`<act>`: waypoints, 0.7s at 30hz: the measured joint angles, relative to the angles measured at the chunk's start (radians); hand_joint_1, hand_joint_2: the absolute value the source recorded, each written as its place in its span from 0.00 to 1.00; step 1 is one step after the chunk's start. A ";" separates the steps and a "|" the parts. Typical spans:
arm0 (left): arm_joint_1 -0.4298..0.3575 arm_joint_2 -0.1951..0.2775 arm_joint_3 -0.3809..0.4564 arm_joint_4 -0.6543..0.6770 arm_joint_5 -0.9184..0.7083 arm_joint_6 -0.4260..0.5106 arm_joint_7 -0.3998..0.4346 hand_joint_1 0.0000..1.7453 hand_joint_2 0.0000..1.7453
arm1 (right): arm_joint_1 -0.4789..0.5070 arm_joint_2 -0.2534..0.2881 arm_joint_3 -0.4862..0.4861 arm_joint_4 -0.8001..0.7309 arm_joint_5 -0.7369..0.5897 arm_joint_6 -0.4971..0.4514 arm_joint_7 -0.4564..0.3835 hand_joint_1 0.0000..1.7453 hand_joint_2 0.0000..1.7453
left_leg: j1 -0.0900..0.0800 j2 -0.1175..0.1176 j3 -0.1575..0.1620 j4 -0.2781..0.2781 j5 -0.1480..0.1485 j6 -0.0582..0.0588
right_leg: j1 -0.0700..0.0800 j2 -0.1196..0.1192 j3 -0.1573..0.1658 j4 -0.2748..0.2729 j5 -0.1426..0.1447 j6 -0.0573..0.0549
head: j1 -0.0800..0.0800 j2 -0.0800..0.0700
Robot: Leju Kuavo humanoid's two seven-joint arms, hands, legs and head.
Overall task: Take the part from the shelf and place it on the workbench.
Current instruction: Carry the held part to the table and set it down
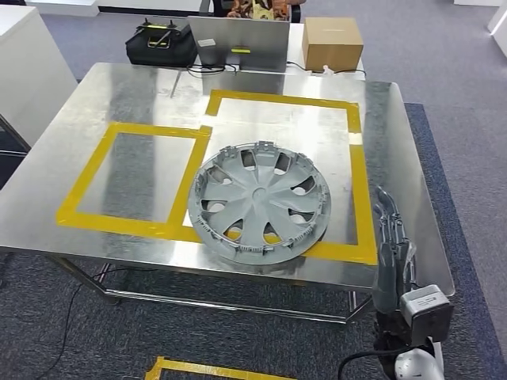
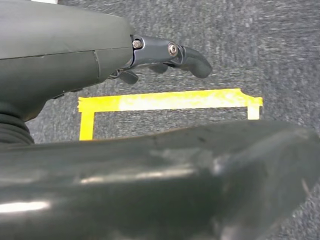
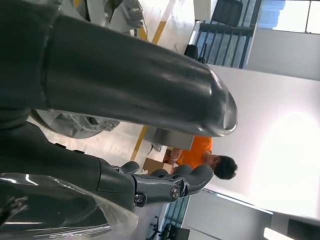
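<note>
The part, a grey plastic hubcap [image 1: 260,202], lies flat on the steel workbench [image 1: 120,95], across the near yellow tape line of the right-hand marked rectangle. My right hand [image 1: 391,237] is at the bench's right front corner, a short way right of the hubcap. Its fingers are stretched out and it holds nothing. In the right wrist view the right hand [image 3: 124,80] has its thumb and dark fingers [image 3: 170,185] apart, with the hubcap [image 3: 71,122] behind them. My left hand [image 2: 113,60] hangs over the carpet, its fingers [image 2: 181,52] extended and empty.
A laptop [image 1: 245,43], a cardboard box [image 1: 332,41] and a black case [image 1: 160,43] stand along the bench's far edge. A white cabinet [image 1: 27,71] is at the left. Yellow tape [image 1: 197,369] marks the carpet by my feet. A person in orange [image 3: 200,152] sits beyond the bench.
</note>
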State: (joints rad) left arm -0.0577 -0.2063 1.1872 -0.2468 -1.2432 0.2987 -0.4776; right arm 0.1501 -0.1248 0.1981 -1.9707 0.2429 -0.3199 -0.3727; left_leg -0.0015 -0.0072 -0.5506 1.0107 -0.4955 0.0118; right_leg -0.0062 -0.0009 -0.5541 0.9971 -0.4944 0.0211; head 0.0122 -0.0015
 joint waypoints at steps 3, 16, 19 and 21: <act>0.001 -0.001 0.001 0.000 -0.001 0.001 0.000 0.00 0.00 | 0.010 0.002 -0.011 -0.010 0.003 0.001 -0.002 0.00 0.00 | 0.004 0.002 -0.001 -0.009 0.009 0.020 | -0.004 0.000 -0.020 0.031 -0.027 0.016 | 0.001 0.000; -0.001 -0.006 0.003 0.000 -0.002 0.006 -0.002 0.00 0.00 | 0.029 0.004 -0.031 -0.024 0.026 -0.006 -0.008 0.00 0.00 | -0.003 0.004 -0.016 0.002 0.018 0.003 | -0.004 0.003 0.013 0.003 -0.014 0.006 | 0.002 0.000; -0.002 -0.006 0.003 0.000 -0.002 0.006 -0.004 0.00 0.00 | 0.029 0.006 -0.035 -0.029 0.029 -0.008 -0.008 0.00 0.00 | 0.000 0.004 -0.040 0.067 -0.036 -0.013 | -0.009 -0.001 0.009 -0.002 -0.005 -0.012 | -0.001 0.000; -0.002 -0.006 0.003 0.000 -0.003 0.007 -0.004 0.00 0.00 | 0.030 0.008 -0.037 -0.031 0.029 -0.011 -0.008 0.00 0.00 | 0.003 0.004 -0.087 0.193 -0.109 -0.021 | -0.008 -0.004 0.003 -0.002 -0.001 -0.020 | -0.003 0.000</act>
State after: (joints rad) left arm -0.0598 -0.2121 1.1906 -0.2468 -1.2459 0.3054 -0.4818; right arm 0.1797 -0.1171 0.1614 -2.0012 0.2720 -0.3305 -0.3802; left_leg 0.0011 -0.0029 -0.6381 1.2034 -0.6041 -0.0089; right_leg -0.0139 -0.0047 -0.5513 0.9955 -0.4952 0.0011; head 0.0088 -0.0015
